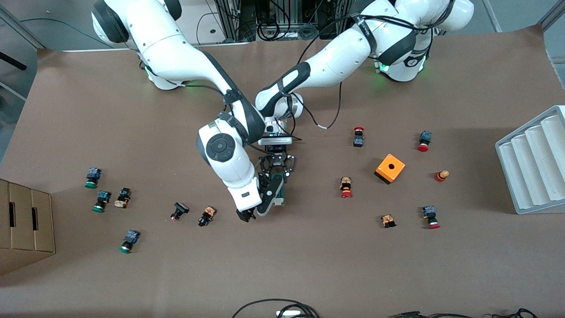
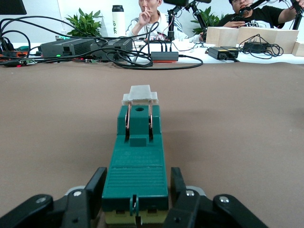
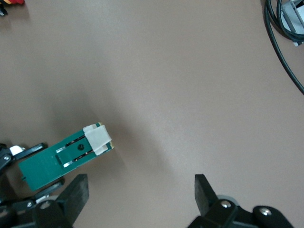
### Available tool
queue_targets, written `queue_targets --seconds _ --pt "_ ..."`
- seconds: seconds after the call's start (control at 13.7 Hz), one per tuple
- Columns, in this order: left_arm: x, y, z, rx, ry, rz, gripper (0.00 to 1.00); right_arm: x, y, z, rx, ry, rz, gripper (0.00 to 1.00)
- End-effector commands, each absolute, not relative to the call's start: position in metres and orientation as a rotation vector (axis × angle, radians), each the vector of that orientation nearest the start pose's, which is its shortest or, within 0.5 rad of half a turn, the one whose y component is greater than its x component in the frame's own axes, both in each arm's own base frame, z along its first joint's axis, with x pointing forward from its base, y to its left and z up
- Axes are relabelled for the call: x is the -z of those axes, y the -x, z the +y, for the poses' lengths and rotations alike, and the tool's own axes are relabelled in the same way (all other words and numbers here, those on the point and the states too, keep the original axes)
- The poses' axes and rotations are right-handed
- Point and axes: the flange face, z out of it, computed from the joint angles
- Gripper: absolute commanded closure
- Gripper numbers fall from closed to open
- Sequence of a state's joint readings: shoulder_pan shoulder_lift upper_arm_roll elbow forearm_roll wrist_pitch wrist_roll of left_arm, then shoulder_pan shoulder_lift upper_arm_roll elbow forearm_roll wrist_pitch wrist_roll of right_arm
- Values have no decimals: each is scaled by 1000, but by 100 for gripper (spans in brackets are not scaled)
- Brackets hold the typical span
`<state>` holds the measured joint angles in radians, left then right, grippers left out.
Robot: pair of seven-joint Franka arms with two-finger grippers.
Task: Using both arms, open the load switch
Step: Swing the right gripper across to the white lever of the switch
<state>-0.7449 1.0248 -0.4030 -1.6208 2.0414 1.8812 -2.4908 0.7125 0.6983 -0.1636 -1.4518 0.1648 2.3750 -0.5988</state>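
The load switch [image 1: 280, 191] is a narrow green block lying on the brown table near its middle. Its white sliding piece [image 2: 140, 94] is at the end nearer the front camera. My left gripper [image 1: 278, 176] is shut on the switch's other end [image 2: 137, 171], one black finger [image 2: 95, 189] against each long side. My right gripper [image 1: 255, 212] hangs open well above the table beside the white-tipped end, toward the right arm's end of the table. In the right wrist view its fingers [image 3: 78, 191] stand wide apart over bare table, with the load switch [image 3: 57, 160] just outside them.
An orange box with a hole [image 1: 389, 168] and several red-capped push buttons [image 1: 346, 187] lie toward the left arm's end. Green-capped buttons [image 1: 101, 201] and a cardboard box [image 1: 26, 225] lie toward the right arm's end. A white ribbed tray [image 1: 534, 163] stands at the table edge.
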Motion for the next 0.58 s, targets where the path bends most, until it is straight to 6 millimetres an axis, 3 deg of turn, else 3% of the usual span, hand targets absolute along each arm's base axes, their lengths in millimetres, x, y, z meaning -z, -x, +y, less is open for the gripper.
queue_targets --seconds 0.0,0.22,0.51 --pt "-52 -356 -563 1845 2544 -34 39 -300 -623 421 385 2632 -1674 1" --pt "-52 -357 -562 1844 2543 -36 39 -278 -622 445 394 2604 -1746 0" --pt "-52 -357 -563 1846 2544 -36 39 -270 -616 454 396 2625 -1817 0"
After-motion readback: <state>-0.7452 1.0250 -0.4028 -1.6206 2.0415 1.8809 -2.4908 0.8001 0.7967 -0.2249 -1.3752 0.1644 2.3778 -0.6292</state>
